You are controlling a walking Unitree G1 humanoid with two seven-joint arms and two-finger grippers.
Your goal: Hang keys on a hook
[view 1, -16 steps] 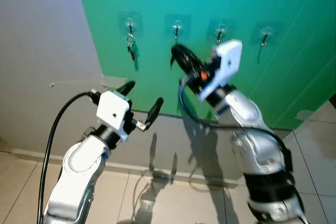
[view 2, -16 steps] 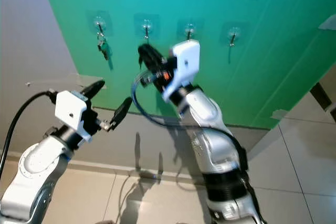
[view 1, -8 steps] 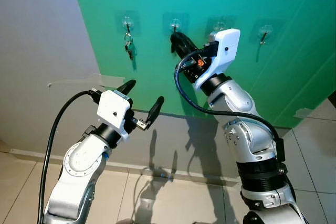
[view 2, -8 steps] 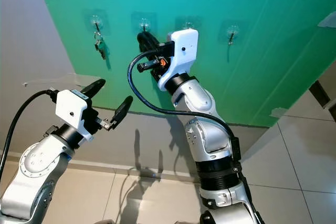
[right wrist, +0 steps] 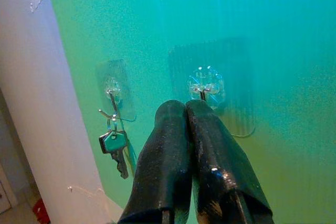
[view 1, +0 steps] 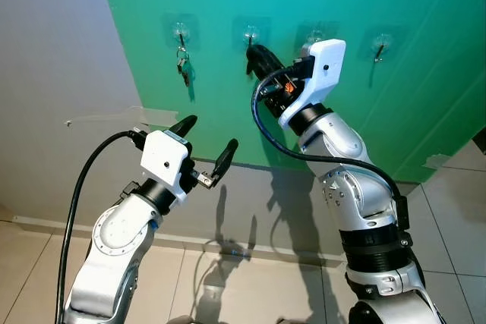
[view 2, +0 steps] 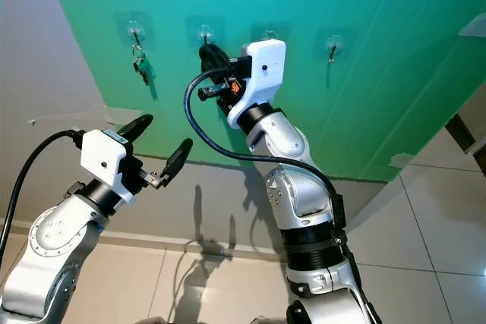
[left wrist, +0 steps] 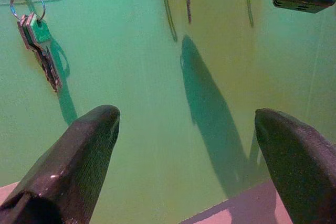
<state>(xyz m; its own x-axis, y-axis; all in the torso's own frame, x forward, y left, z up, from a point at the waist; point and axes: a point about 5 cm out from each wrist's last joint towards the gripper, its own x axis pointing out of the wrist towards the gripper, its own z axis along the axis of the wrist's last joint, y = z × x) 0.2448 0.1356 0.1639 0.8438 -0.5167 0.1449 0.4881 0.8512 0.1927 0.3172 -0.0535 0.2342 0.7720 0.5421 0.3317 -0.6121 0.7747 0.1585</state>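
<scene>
Starting at your 9 o'clock, the grey wall (view 1: 53,73) meets the green panel (view 1: 425,73) along a slanted edge, so keep any sideways sweep short of that seam. Your left gripper (view 1: 209,133) hangs low, well below the hooks, fingers spread wide with nothing between them; it looks parked there to leave the other arm room.

Up at 11 o'clock from it, a set of keys (view 1: 183,66) with a green tag hangs on its ring from the first hook (view 1: 181,34), well apart from both arms. Next along, the second hook (view 1: 250,35) has your right gripper (view 1: 253,55) just under it at 6 o'clock, fingers pressed together, tips all but touching the hook's clear pad. You can't tell whether a ring is pinched there; the left wrist view shows a thin dark piece hanging just below that hook, too small to name. The close-in pose suggests the hanging step is in hand here.

Room is tight toward 9 o'clock, where the hung keys sit. Further right, the third hook (view 1: 315,36) peeks over the right wrist and the fourth hook (view 1: 379,42) is bare, with open panel at 3 o'clock and below for backing out
</scene>
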